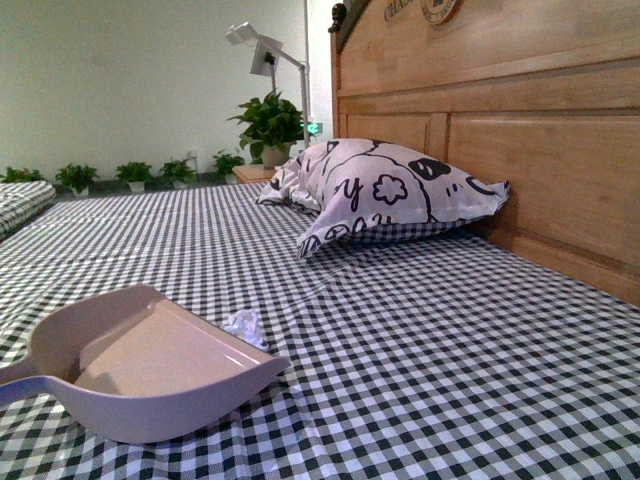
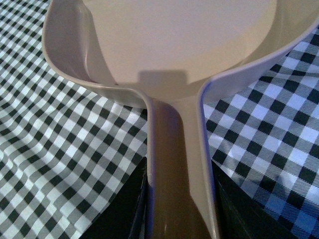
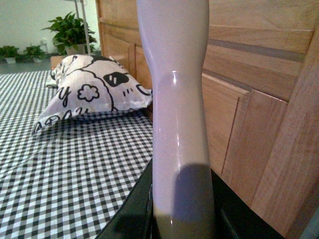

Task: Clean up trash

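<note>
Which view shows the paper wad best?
Front view: the wad lies on the checked sheet beside the dustpan. Left wrist shows only dustpan and sheet; right wrist a mauve handle, no wad.

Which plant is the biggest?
The leafy plant behind the pillow; the other plants are tiny, lined along the wall.

place: bedroom | evidence: checked bed sheet (image 1: 450,340), patterned pillow (image 1: 385,190), wooden headboard (image 1: 520,120), potted plants (image 1: 268,122)
</note>
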